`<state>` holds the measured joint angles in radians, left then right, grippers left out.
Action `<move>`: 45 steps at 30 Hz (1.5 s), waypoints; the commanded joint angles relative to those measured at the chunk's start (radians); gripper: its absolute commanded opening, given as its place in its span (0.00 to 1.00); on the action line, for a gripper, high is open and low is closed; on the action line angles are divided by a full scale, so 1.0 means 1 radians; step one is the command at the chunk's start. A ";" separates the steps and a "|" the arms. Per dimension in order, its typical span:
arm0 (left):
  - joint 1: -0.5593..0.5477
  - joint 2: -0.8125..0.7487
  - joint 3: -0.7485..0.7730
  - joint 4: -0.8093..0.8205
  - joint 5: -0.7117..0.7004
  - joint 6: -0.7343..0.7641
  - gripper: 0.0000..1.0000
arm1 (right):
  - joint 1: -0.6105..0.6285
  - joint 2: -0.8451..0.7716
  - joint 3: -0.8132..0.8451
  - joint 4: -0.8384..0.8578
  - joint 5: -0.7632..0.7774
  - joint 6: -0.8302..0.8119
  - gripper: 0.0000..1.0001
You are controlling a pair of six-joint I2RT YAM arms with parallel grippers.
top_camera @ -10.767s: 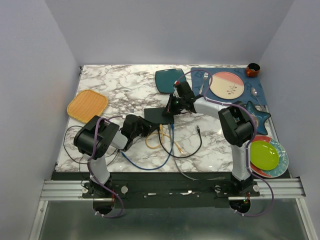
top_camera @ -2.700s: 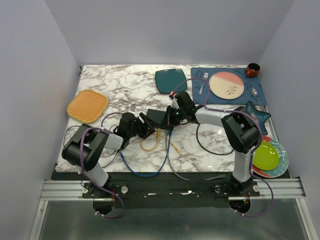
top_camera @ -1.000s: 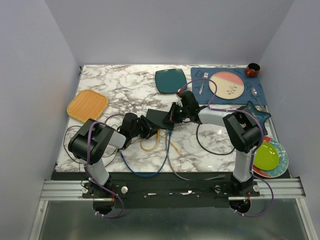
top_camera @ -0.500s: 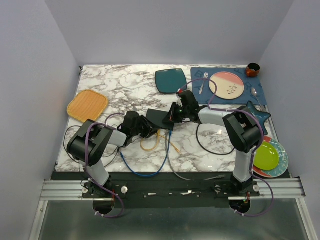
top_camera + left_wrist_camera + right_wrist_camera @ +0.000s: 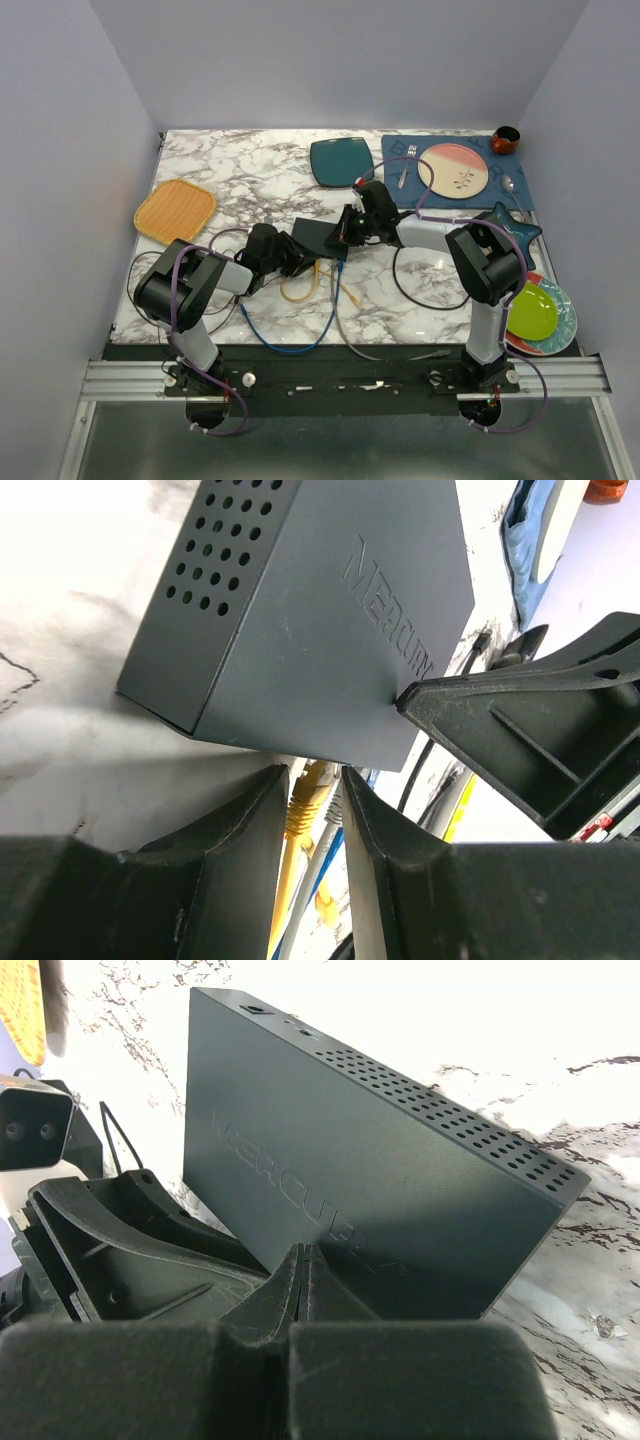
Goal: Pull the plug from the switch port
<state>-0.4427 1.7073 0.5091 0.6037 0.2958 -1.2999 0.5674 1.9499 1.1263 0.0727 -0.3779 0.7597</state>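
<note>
Left wrist view: my left gripper (image 5: 315, 772) straddles the yellow plug (image 5: 306, 798) at the switch (image 5: 320, 630), mid-table (image 5: 250, 170), well off every edge. My right gripper (image 5: 303, 1260), pressed together, bears on its lid. Grasp not made yet; once it is, a straight pull outward while bracing.

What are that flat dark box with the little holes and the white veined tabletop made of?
The flat dark grey box looks like thin sheet metal, painted matte: crisp folded edges, punched vent holes, a pressed-in name; plastic is possible. The white grey-veined tabletop looks like marble or a marble-print laminate; the veining alone cannot settle which.
</note>
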 commanded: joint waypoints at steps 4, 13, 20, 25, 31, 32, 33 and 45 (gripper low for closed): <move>-0.007 -0.011 0.019 -0.162 -0.099 0.004 0.45 | -0.003 0.058 -0.023 -0.129 0.091 -0.023 0.01; -0.010 -0.034 0.051 -0.266 -0.141 0.033 0.36 | -0.003 0.060 -0.023 -0.129 0.091 -0.023 0.01; -0.016 -0.026 0.060 -0.282 -0.144 0.024 0.38 | -0.003 0.060 -0.026 -0.129 0.089 -0.022 0.01; -0.022 -0.046 0.075 -0.306 -0.161 0.022 0.43 | -0.003 0.060 -0.025 -0.129 0.088 -0.020 0.01; -0.030 -0.041 0.089 -0.332 -0.181 0.024 0.35 | -0.003 0.058 -0.025 -0.128 0.086 -0.020 0.01; -0.030 -0.040 0.088 -0.332 -0.185 0.024 0.33 | -0.003 0.060 -0.026 -0.128 0.086 -0.020 0.01; -0.030 -0.041 0.086 -0.331 -0.185 0.022 0.29 | -0.003 0.060 -0.026 -0.126 0.088 -0.020 0.01; -0.030 -0.038 0.063 -0.309 -0.179 0.033 0.00 | -0.003 0.047 -0.031 -0.125 0.088 -0.025 0.01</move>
<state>-0.4770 1.6485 0.6018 0.3603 0.1940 -1.2984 0.5674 1.9503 1.1263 0.0731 -0.3775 0.7631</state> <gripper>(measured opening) 0.012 0.012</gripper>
